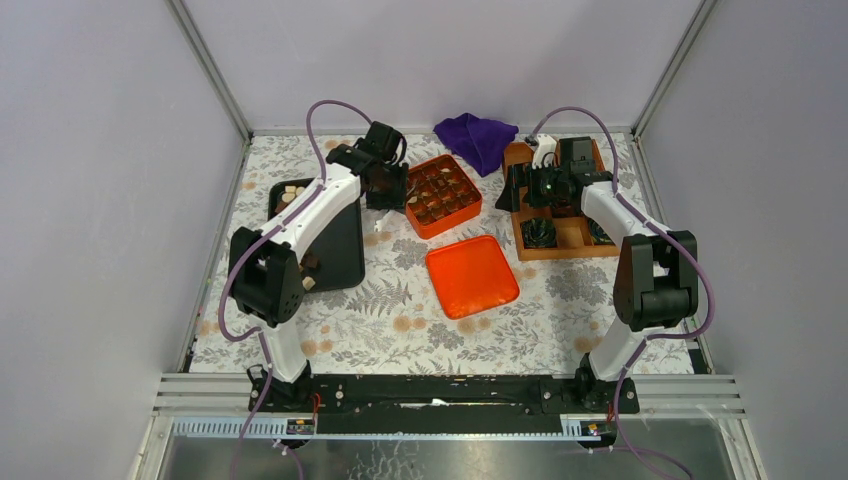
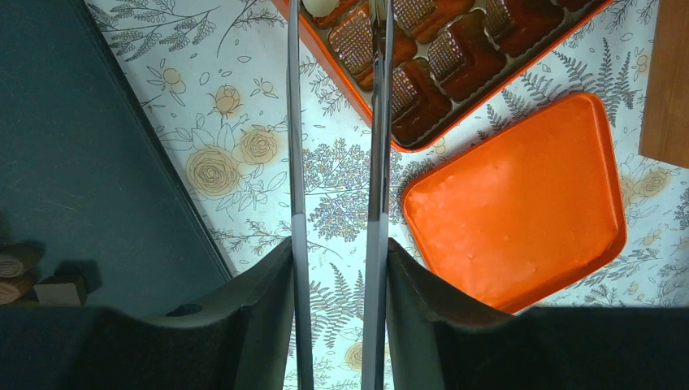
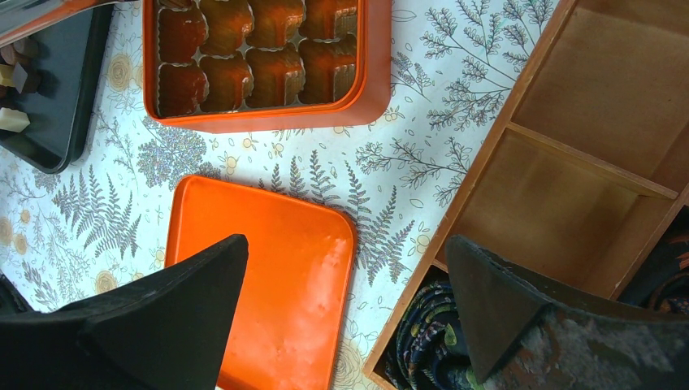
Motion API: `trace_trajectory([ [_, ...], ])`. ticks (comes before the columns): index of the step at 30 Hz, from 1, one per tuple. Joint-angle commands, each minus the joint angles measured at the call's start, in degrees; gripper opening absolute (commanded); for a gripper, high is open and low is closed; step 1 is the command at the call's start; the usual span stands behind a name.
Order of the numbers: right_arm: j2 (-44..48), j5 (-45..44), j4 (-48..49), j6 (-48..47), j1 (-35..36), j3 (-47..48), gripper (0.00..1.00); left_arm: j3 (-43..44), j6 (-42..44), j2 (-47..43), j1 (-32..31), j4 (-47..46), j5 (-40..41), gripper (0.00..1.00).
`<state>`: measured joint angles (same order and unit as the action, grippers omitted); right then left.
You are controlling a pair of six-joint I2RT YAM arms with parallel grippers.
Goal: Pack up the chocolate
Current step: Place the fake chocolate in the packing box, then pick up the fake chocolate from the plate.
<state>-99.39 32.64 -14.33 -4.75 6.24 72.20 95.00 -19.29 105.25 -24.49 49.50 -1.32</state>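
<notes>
Hovering over a corner of the orange box (image 3: 260, 120): left gripper (image 2: 338, 16), long thin blades parted and clamped on nothing visible, with one cream-white piece (image 2: 319, 6) lying in an edge cup between them. Right gripper (image 3: 345, 244) spread wide and empty, above the rim of the wooden tray (image 3: 487, 175). Other chocolate (image 1: 290, 195) loose on the dark tray (image 1: 340, 250) at left, apart from the box; most cups seemingly unfilled. Likely hazards: blade tips snagging a crinkled cup liner and dragging it out on withdrawal; the piece tipped onto a cup wall by a nudging blade; the box shoved along the table (image 1: 400, 320) by sideways pressure. Margins: lid (image 1: 472, 276) just beside the box's near side, purple cloth (image 1: 478, 138) behind it, dark tray edge close at left. Freest passage judged to be over the open stretch of table toward the arm bases.
</notes>
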Motion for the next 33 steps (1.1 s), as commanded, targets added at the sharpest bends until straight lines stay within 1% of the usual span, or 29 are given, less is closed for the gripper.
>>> trace_trajectory([
  [1,0.6,1.3,1.3,-0.1,-0.2,1.4,1.00,2.1,0.4,-0.8,-0.6,-0.7,1.1,0.46],
  [4,0.7,1.4,1.2,-0.2,-0.2,1.4,1.00,2.0,0.0,-2.4,-0.6,-1.3,2.7,0.45],
  [7,0.7,2.4,0.9,-0.9,-0.3,1.6,1.00,0.3,-0.2,-6.2,-0.6,-3.1,3.9,0.44],
  [11,0.8,6.0,-0.1,-2.5,-0.4,1.8,1.00,-4.3,-0.6,-12.4,-0.2,-6.0,7.6,0.44],
  [14,0.9,9.5,-1.1,-3.9,-0.4,2.0,1.00,-9.1,-0.8,-17.5,1.7,-7.3,9.1,0.43],
  [17,0.7,12.0,-1.7,-4.9,-0.4,2.0,1.00,-15.3,-1.3,-22.0,6.9,-7.6,7.5,0.43],
  [19,0.6,12.7,-1.9,-5.0,-0.4,2.1,1.00,-18.4,-1.2,-24.6,12.4,-7.4,5.5,0.43],
  [23,0.5,13.7,-2.0,-5.2,-0.4,2.1,1.00,-21.9,-0.9,-28.0,20.9,-5.6,2.6,0.43],
  [28,0.5,14.1,-2.1,-5.2,-0.4,2.1,1.00,-24.6,-1.3,-29.5,28.5,-2.1,3.0,0.43],
  [33,0.5,14.4,-2.2,-5.3,-0.4,2.1,1.00,-26.9,-0.3,-29.8,34.1,-1.8,1.7,0.43],
])
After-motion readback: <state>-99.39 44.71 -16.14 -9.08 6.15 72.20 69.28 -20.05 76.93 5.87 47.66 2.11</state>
